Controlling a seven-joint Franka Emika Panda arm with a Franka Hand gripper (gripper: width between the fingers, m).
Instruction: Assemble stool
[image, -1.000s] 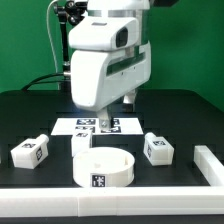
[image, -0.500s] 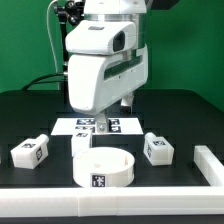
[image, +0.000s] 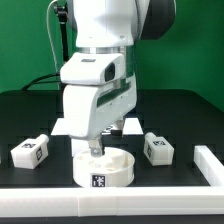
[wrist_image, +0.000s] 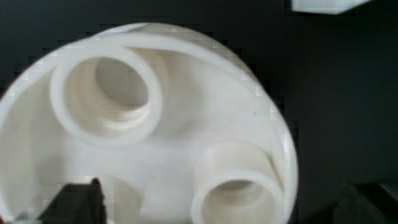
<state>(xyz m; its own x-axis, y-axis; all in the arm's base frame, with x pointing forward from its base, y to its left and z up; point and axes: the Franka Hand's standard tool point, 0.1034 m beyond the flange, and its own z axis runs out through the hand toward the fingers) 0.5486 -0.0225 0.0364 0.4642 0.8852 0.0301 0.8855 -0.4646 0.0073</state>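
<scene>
Grasping the seat (image: 103, 170) looks like the current step: it lies at six o'clock on the bench (image: 185, 115), with the spread hand (image: 96, 150) just above. Next, lower and pinch its rim.

Black table (image: 185, 115) holds seat (image: 103, 168), 2 legs (image: 30, 151) (image: 157, 148) and rail (image: 212, 168).

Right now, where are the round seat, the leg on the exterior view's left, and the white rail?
round seat (image: 108, 169): exterior view, front side wall.
leg on the exterior view's left (image: 30, 152): exterior view, tagged face.
white rail (image: 208, 165): exterior view, top surface.
</scene>
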